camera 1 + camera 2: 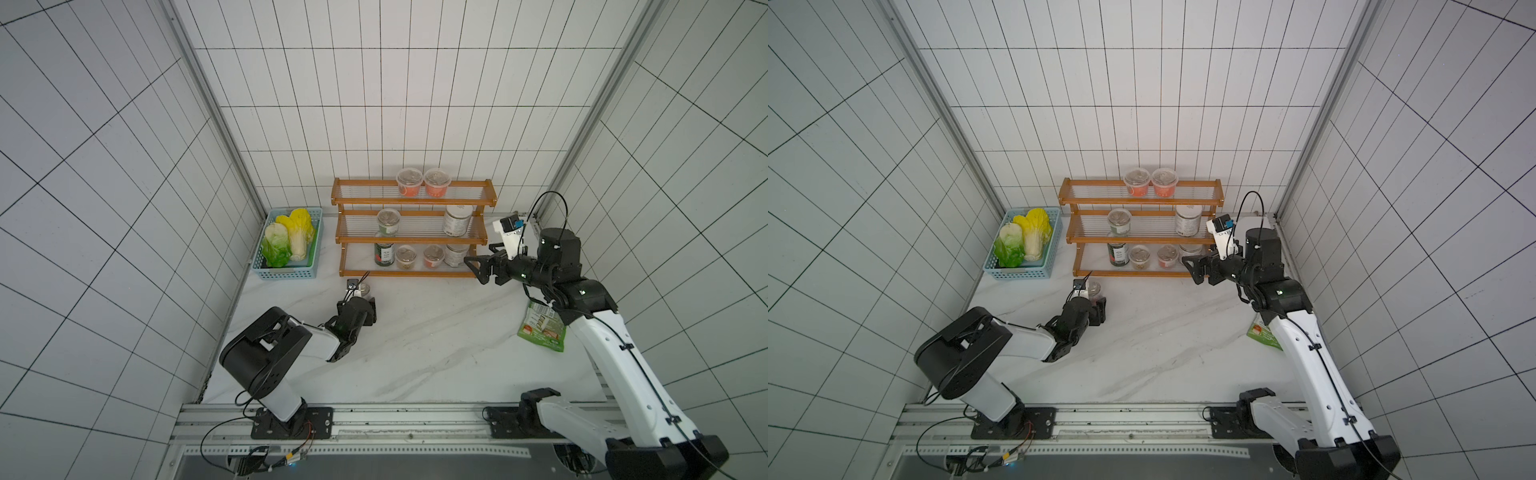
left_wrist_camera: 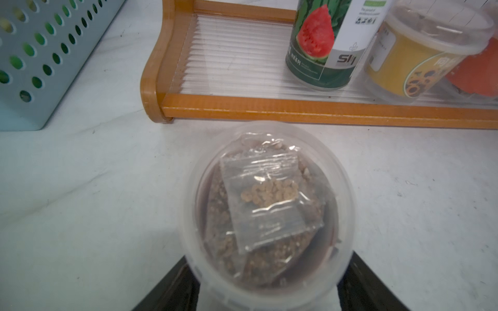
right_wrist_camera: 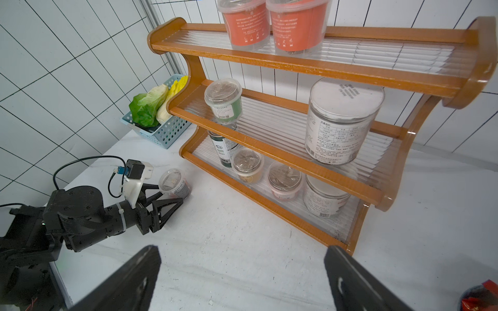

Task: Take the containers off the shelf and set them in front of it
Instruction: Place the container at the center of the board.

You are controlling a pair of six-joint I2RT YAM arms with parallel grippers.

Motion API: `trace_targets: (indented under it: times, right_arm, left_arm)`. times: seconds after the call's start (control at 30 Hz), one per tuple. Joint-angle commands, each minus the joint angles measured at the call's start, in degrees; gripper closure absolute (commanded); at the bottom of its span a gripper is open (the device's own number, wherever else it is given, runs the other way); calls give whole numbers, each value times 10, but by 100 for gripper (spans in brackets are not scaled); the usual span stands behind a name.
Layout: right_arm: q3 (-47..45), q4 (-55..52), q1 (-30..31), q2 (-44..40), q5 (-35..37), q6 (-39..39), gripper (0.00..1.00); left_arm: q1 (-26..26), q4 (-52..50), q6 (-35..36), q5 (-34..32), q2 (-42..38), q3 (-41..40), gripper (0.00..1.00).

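Note:
The shelf (image 1: 415,200) (image 3: 296,64) stands at the back wall. Two orange cups (image 1: 423,181) sit on its top tier. A green cup (image 1: 388,220) and a white-lidded jar (image 1: 457,220) occupy the middle. A watermelon can (image 2: 320,45), a yellow cup (image 2: 420,62), a red cup (image 1: 433,255) and a second jar (image 3: 323,199) fill the bottom. One clear cup (image 1: 365,288) (image 2: 266,202) (image 3: 174,184) stands on the table before the shelf's left end. My left gripper (image 1: 365,297) (image 3: 169,192) is open, with a finger on each side of that cup. My right gripper (image 1: 473,271) (image 3: 242,258) is open and empty by the bottom tier's right end.
A light-blue basket (image 1: 270,272) of cabbages sits left of the shelf against the side wall. A flat green snack bag (image 1: 542,328) lies on the table at the right, under my right arm. Tiled walls close in on three sides.

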Motion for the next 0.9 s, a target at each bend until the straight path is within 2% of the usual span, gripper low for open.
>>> trace_targets:
  times: [0.0,0.2,0.43,0.53,0.63,0.73,0.87]
  right_arm:
    - [-13,9,7,-11,10,-5,1]
    - [-12,6,7,-19,9,-3,1]
    - [-7,0,8,-19,7,3,1]
    - [-8,-2,7,-19,-4,14,1]
    - [-7,-7,8,-19,-23,25,1]
    - [-3,-16,8,-22,-27,28,1]
    - [10,-26,7,-23,-26,26,1]
  left_arm:
    - [-2,-13,-1,-13,-27,-15,25]
    - [-15,-65,-7,-30,-96,-24,23]
    - [-47,-259,-59,-85,-255,-11,19]
    - [-52,-360,-63,-63,-352,18,18]
    - [-53,-406,-41,-22,-417,63,18]
    - [-54,-415,4,4,-425,125,15]
    - [-49,-423,67,49,-364,240,10]
